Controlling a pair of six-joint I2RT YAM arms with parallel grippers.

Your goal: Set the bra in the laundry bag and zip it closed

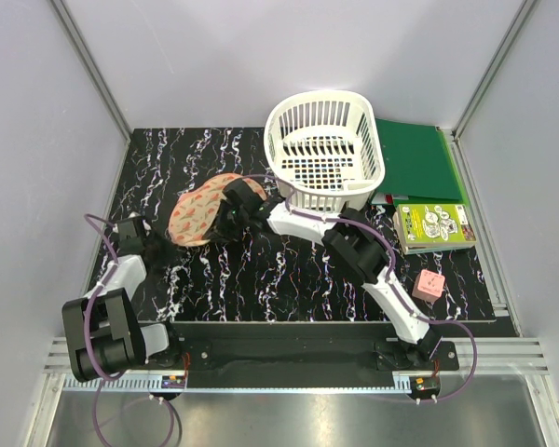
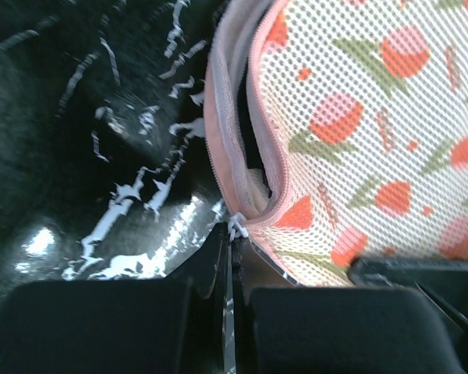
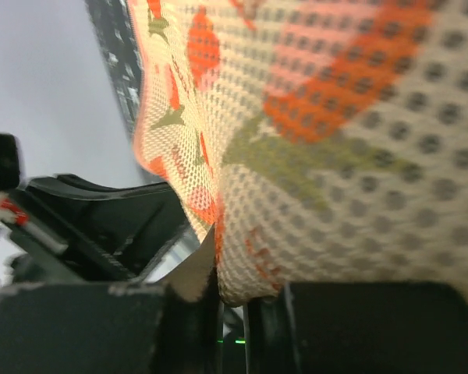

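The laundry bag (image 1: 201,209), peach-pink mesh with a tulip print, lies left of centre on the black marbled mat. My left gripper (image 1: 170,245) is at its near-left edge. In the left wrist view this gripper (image 2: 232,235) is shut on the white zipper pull (image 2: 238,225), and the zipper (image 2: 232,101) beyond it gapes open. My right gripper (image 1: 227,220) is at the bag's right side. In the right wrist view it (image 3: 231,282) is shut on a fold of the bag's mesh (image 3: 335,156). The bra does not show plainly; only a dark gap shows inside the opening.
A white slotted basket (image 1: 324,149) stands right behind the bag. Green folders (image 1: 417,160) and a book (image 1: 435,226) lie at the right. A pink cube (image 1: 430,286) sits near the right arm. Grey walls enclose the mat.
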